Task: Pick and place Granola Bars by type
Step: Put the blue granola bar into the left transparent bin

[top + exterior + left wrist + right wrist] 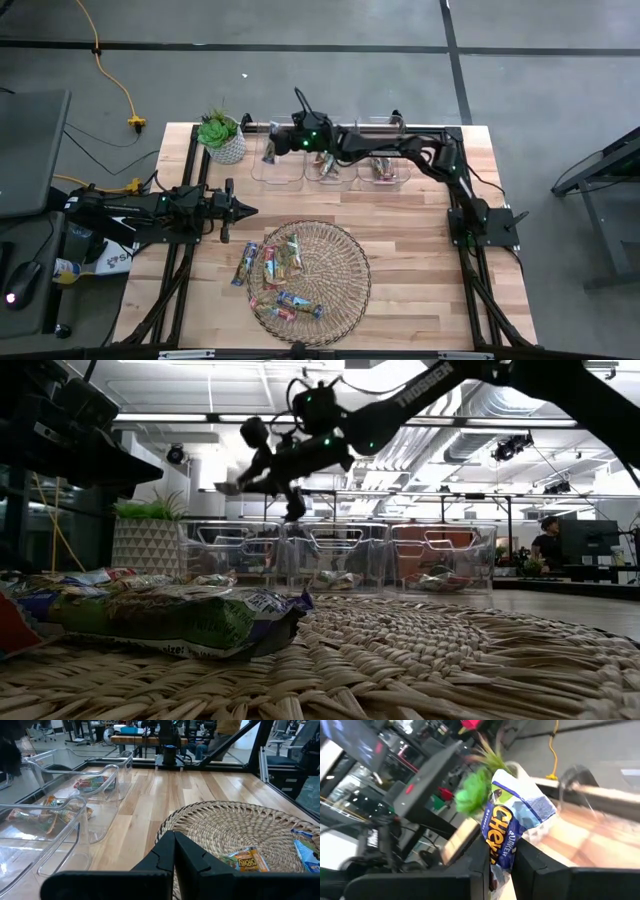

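Note:
Several granola bars [272, 262] in blue, green and pink wrappers lie on the round wicker mat [345, 250] at the near middle of the table. Three clear bins [330, 178] stand in a row at the far side. My right gripper [272, 140] reaches over the leftmost bin [280, 172] and is shut on a blue granola bar [512, 815]. In the low view the right gripper [235, 485] hangs above the bins' rims. My left gripper [245, 210] waits shut, low over the table to the left of the mat. My right gripper pinches one end of the blue granola bar [501, 851] between its two fingers. The fingers come nearly level from the table's right side. The rest of the bar juts out past the fingertips, lifted clear above the leftmost bin.
A potted plant [222, 137] stands at the far left corner, close beside the leftmost bin. The middle bin [330, 168] and the right bin [383, 168] hold bars. Bare wood lies between the bins and the mat. A green bar [190, 622] lies close before the low camera.

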`<control>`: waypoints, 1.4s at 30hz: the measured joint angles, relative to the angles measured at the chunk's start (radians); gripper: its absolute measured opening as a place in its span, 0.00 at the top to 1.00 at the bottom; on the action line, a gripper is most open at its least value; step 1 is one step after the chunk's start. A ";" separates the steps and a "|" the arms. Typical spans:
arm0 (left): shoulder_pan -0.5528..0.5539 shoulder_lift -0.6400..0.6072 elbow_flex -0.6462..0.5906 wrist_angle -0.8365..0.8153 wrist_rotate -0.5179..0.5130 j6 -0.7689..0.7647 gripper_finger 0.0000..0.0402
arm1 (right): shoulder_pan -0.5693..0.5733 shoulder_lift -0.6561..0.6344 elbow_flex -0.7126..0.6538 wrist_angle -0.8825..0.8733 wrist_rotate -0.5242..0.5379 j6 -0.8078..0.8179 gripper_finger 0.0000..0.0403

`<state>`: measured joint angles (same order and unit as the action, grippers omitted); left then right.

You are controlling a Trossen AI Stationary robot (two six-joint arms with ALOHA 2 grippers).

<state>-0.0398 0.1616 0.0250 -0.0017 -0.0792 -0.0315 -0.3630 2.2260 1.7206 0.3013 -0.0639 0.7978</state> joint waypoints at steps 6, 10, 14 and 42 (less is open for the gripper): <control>0.000 0.000 0.000 0.000 0.000 0.000 1.00 | -0.011 0.015 0.000 -0.076 0.003 -0.017 0.89; 0.000 0.000 0.000 0.000 0.000 0.000 1.00 | -0.024 0.015 0.000 -0.119 -0.013 -0.034 0.89; 0.000 0.000 0.000 0.000 0.000 0.000 1.00 | -0.025 0.015 0.000 -0.205 0.000 -0.042 0.89; 0.000 0.000 0.000 0.000 0.000 0.000 1.00 | -0.024 0.015 0.000 -0.405 0.038 -0.065 0.87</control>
<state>-0.0397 0.1614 0.0248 -0.0017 -0.0792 -0.0317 -0.3866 2.2406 1.7203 -0.1035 -0.0261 0.7326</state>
